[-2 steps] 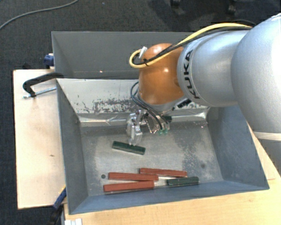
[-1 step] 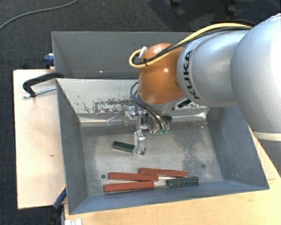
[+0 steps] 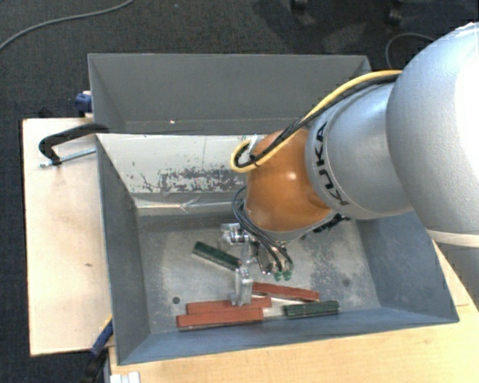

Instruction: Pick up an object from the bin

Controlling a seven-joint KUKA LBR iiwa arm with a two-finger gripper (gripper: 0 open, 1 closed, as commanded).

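The claw [image 3: 246, 289] is low over the bin floor near the front wall, its tip at the upper edge of a long red-brown bar [image 3: 218, 314]. I cannot tell how wide it stands. A dark green stick [image 3: 214, 255] lies just left of it. A second red-brown bar [image 3: 289, 291] and another green stick [image 3: 311, 309] lie just right. The grey bin [image 3: 147, 255] stands above a dark carpeted floor [image 3: 33, 69].

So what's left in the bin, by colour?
Red-brown sticks: 3. Two lie side by side by the near wall, and a thinner one lies to their right.
Dark green sticks: 2. One is mid-floor, the other is by the near wall.
Total: 5
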